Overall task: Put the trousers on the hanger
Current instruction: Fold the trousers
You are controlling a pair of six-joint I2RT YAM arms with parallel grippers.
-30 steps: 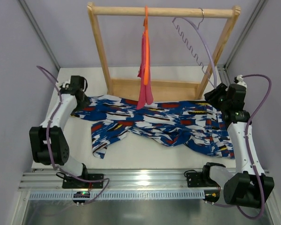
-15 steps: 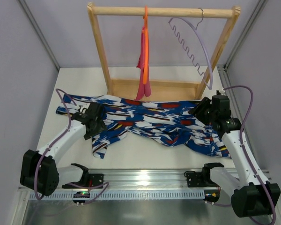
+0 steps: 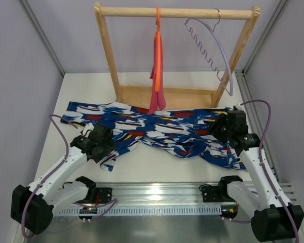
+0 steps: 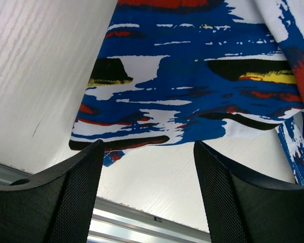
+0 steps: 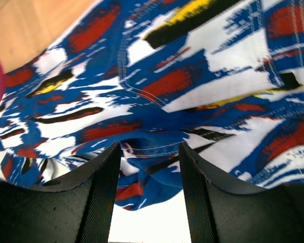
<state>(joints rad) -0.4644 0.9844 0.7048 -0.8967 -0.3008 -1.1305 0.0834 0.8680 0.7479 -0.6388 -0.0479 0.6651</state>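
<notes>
Near the front-left of the white surface [image 3: 157, 169], the left fingers [image 3: 102, 147] are held wide apart just above a hem of the trousers [image 3: 162, 129], and nothing is gripped between them. Toward the right edge, the right fingers [image 3: 222, 129] are parted over the right end of the garment, and no cloth is clamped. The trousers are spread flat across the middle of the surface, from near the left edge to near the right. At the back edge a wooden rack [image 3: 177, 12] is set. From its top rail the hanger [image 3: 213, 45] is hung by its hook near the right post, and an orange hanger with pink cloth [image 3: 157, 76] is hung near the centre.
</notes>
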